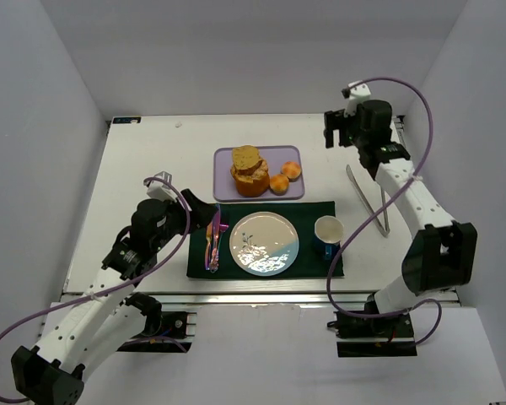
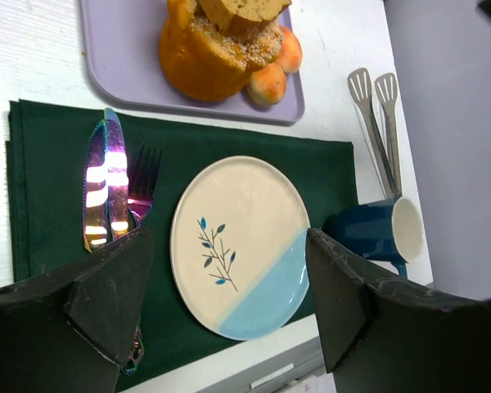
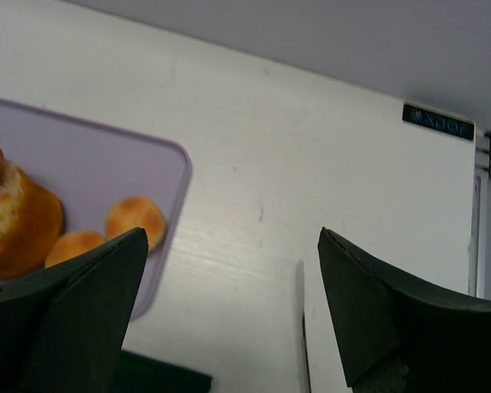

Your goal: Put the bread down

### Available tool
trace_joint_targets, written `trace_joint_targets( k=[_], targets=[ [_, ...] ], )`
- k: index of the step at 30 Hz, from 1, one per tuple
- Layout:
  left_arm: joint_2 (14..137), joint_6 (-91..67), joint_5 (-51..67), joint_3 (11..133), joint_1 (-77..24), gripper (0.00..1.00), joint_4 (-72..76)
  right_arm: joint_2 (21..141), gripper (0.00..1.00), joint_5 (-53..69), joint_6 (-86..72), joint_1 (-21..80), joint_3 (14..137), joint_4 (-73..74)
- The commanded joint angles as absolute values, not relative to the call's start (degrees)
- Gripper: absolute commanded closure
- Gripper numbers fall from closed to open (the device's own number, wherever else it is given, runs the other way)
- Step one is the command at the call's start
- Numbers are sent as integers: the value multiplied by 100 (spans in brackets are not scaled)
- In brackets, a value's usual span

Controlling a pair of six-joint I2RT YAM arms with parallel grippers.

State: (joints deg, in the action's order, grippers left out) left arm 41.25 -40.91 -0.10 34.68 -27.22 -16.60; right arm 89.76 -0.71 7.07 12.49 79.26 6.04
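A stack of bread loaves [image 1: 250,170] and two small round rolls [image 1: 286,177] sit on a lilac tray [image 1: 226,159] at the table's middle back. It also shows in the left wrist view [image 2: 217,41] and partly in the right wrist view [image 3: 12,225]. A cream and blue plate [image 1: 264,243] lies on a dark green placemat [image 1: 312,211], empty. My left gripper [image 1: 209,213] is open and empty above the mat's left end. My right gripper [image 1: 338,129] is open and empty, high at the back right.
A knife and fork [image 1: 212,240] lie on the mat left of the plate. A blue mug [image 1: 327,232] stands on the mat's right end. Metal tongs [image 1: 369,198] lie on the table to the right. White walls enclose the table.
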Motion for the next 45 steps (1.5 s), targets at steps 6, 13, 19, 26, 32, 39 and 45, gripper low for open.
trace_joint_targets(
  k=[6,13,19,26,32,39,45],
  targets=[
    [4166,-3902,-299,3665,-2733,19,-1477,7867,23,2372,1817,-392,6541,1660],
    [4035,-3894,-466,3472,-2733,64,-1389,8033,53,1951,2249,-1028,5854,2171],
    [3876,-3981,-404,3270,-2733,42,-1353,8182,11,1415,2329,-1046,5370,1750],
    [3876,-3981,-378,3349,-2733,38,-1564,8797,11,652,2074,-1046,5299,1055],
    [3753,-4130,-439,3270,-2733,38,-1617,9447,13,527,2171,-1142,5502,1011],
    [3814,-4149,-457,3349,-2733,38,-1731,9896,19,826,2206,-1151,5572,967],
    [3964,-4113,-466,3463,-2733,38,-1740,10046,41,1142,2259,-1239,5607,1098]
  ],
)
